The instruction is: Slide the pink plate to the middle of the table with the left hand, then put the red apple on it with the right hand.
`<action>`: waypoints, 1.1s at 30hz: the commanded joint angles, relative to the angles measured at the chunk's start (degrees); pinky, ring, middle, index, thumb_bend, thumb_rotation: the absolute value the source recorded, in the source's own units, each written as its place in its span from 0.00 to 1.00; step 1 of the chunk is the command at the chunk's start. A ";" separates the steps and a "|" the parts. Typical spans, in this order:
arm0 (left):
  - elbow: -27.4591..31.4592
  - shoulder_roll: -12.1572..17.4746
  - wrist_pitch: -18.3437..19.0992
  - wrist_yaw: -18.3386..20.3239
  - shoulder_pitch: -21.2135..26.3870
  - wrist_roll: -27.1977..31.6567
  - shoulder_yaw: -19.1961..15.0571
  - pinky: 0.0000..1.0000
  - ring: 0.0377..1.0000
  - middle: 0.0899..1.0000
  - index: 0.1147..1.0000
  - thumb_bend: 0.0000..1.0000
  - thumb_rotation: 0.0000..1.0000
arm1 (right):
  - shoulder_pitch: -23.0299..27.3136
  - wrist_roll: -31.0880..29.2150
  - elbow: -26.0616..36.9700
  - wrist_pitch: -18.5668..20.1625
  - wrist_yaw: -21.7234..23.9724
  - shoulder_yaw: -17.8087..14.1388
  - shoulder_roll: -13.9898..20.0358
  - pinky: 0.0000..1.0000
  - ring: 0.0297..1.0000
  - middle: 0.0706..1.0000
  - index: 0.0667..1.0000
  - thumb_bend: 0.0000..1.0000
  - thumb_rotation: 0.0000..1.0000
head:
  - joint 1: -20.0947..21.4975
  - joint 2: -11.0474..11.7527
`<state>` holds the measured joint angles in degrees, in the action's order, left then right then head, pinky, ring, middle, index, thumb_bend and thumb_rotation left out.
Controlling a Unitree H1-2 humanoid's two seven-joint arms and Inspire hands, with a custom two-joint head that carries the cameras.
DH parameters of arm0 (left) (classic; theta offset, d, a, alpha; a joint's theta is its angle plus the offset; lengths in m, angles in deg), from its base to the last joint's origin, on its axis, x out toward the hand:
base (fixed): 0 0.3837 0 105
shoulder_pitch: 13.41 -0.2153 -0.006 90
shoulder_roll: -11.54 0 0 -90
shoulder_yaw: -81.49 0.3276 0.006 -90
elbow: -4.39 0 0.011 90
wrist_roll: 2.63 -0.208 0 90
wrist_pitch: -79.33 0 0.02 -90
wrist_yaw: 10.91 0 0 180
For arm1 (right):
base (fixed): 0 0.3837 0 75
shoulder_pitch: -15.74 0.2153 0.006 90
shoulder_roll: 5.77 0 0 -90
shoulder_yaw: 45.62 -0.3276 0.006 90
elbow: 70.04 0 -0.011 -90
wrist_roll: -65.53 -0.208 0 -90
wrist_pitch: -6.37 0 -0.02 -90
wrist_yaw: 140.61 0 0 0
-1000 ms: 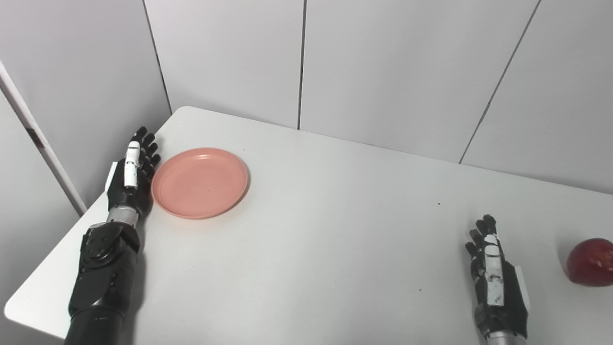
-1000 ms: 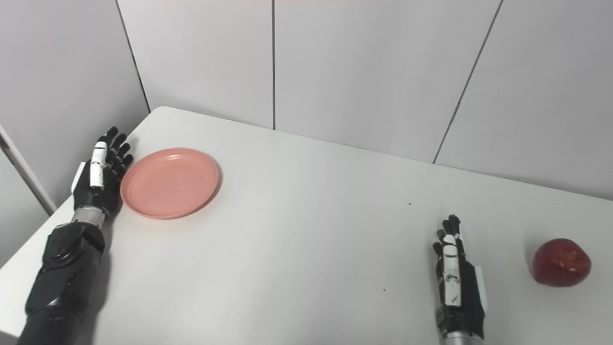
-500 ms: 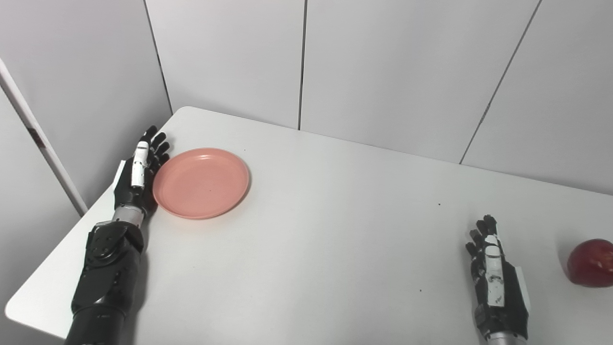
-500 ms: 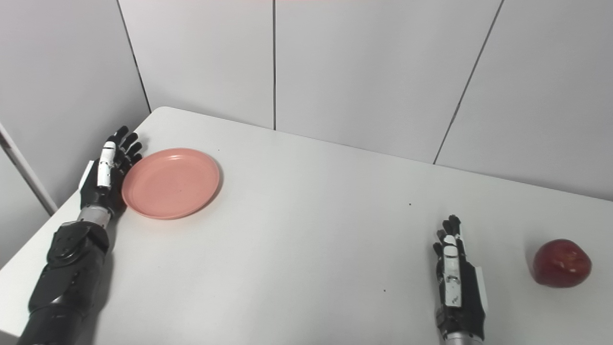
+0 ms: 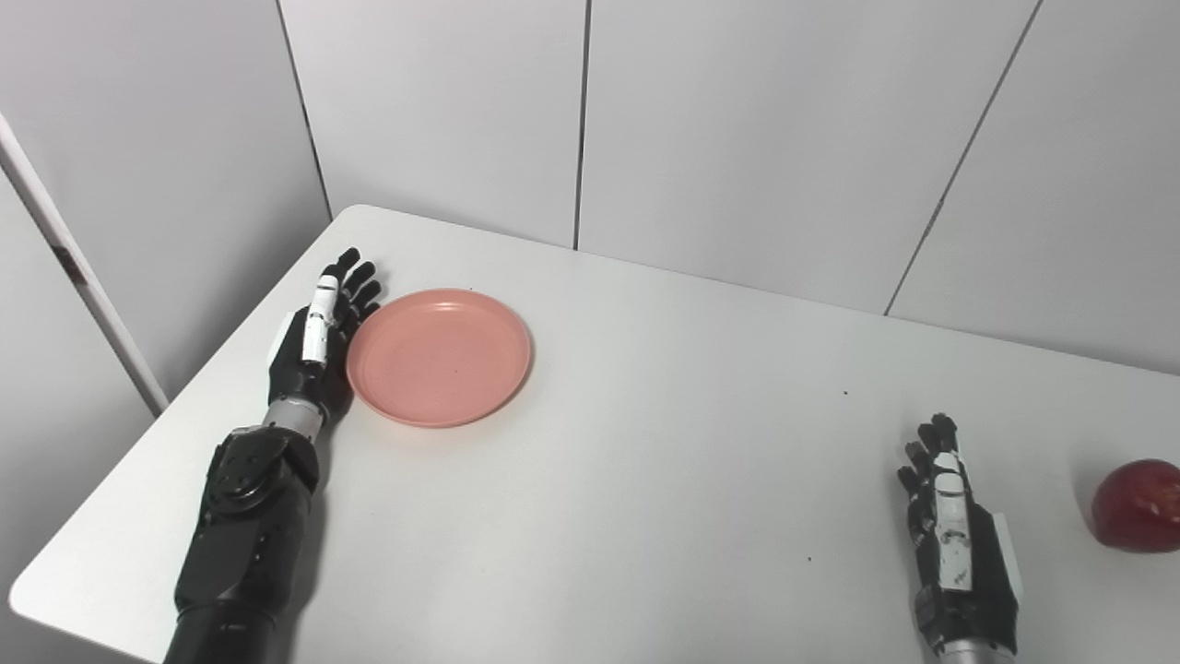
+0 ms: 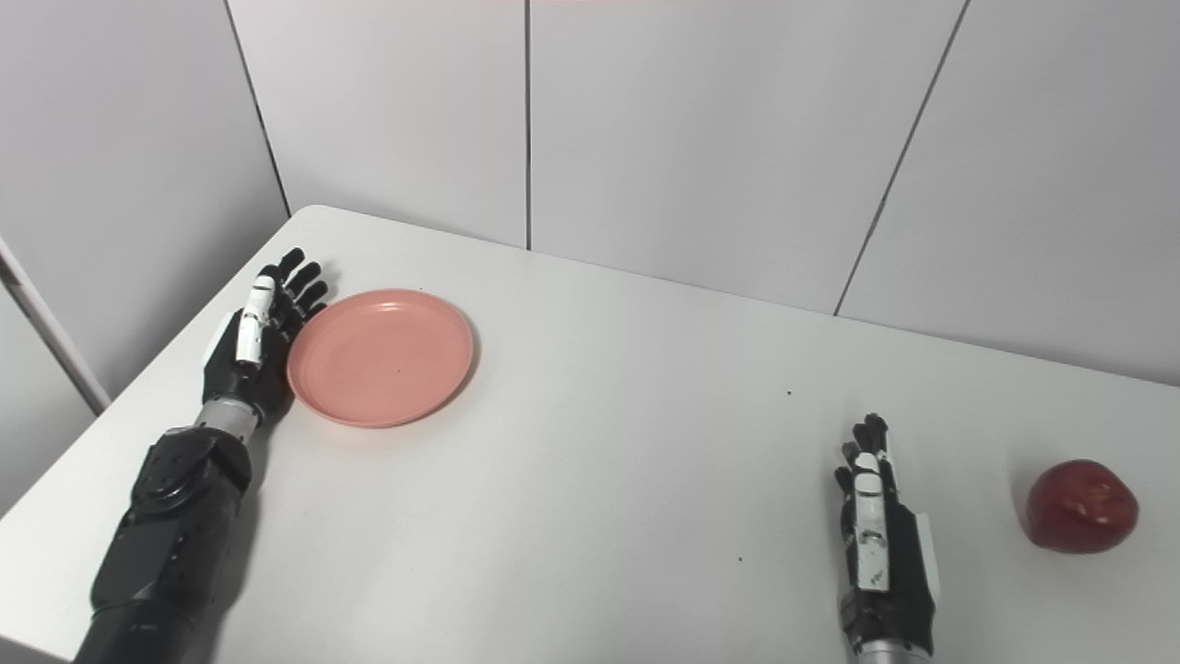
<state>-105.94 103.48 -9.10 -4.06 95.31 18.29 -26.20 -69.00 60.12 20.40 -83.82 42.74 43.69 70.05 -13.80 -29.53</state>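
Observation:
A round pink plate (image 5: 439,356) lies flat on the left part of the white table (image 5: 645,480). My left hand (image 5: 316,341) stands on edge against the plate's left rim, fingers straight and apart, holding nothing. A red apple (image 6: 1080,506) sits at the far right of the table, cut by the frame edge in the left eye view. My right hand (image 6: 876,539) rests open near the front edge, a short way left of the apple and apart from it.
Grey wall panels (image 5: 737,129) rise right behind the table's far edge and along its left side. The table's rounded front left corner (image 5: 37,590) lies beside my left forearm. Bare tabletop stretches between the plate and my right hand.
My left hand has pushed rightward, and the pink plate has slid a short way right with it. The right hand and the apple have stayed still.

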 commanded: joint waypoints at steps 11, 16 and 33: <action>4.60 -3.58 4.75 -1.30 0.21 -0.86 2.99 0.97 0.96 0.96 0.93 0.30 1.00 | 1.20 -0.35 1.56 -1.12 0.16 -0.11 -0.11 1.00 1.00 1.00 1.00 0.17 1.00 | 0.50 -0.25; 2.95 -4.12 3.72 -0.33 0.95 -1.43 4.43 0.98 0.97 0.96 0.94 0.31 1.00 | 1.04 0.59 1.70 -1.39 0.02 0.16 0.05 1.00 1.00 1.00 1.00 0.16 1.00 | 0.64 -0.48; -1.18 -6.90 2.52 1.24 3.51 -3.26 8.38 0.96 0.95 0.94 0.92 0.32 1.00 | 0.79 -0.07 3.03 0.04 -0.30 0.09 -0.78 1.00 1.00 1.00 1.00 0.18 1.00 | 1.35 -1.35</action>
<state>-105.97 97.44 -7.69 -3.15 98.42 15.70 -18.61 -69.21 60.16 21.02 -83.75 42.59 43.78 69.51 -12.48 -30.85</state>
